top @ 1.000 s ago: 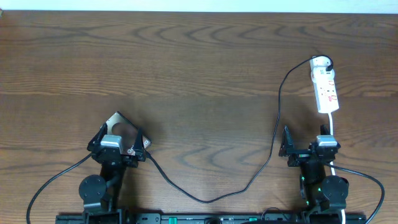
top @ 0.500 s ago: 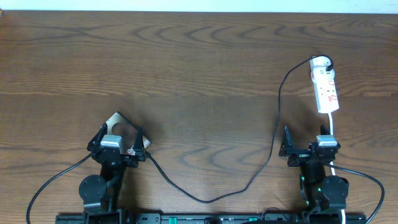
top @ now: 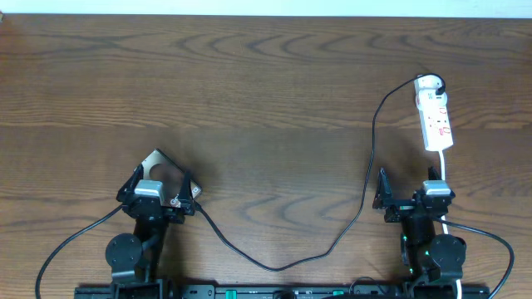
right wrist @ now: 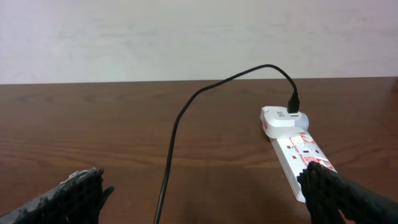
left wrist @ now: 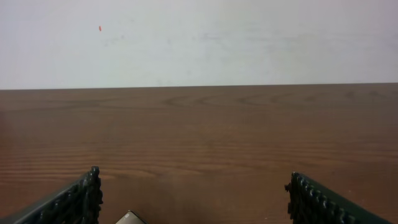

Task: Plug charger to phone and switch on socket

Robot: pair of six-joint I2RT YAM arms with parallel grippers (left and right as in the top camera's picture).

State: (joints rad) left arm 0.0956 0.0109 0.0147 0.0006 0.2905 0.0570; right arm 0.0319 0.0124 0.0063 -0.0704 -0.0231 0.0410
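The phone (top: 160,166) lies at an angle on the table at the front left, mostly hidden under my left gripper (top: 160,178). That gripper is open and high above the phone, and only a pale corner of the phone (left wrist: 129,218) shows between its fingers (left wrist: 78,202). The charger (top: 283,266), a thin black cable, loops from the left gripper's right side across the front of the table up to the white socket (top: 435,112) at the right. My right gripper (top: 407,189) stands open just in front of the socket (right wrist: 298,149), with the charger cable (right wrist: 177,130) running past its left side.
A white adapter (right wrist: 280,118) sits in the socket's far end with the cable plugged into it. The socket's white cord (top: 445,166) runs back past the right arm. The table's far edge meets a white wall (left wrist: 199,43).
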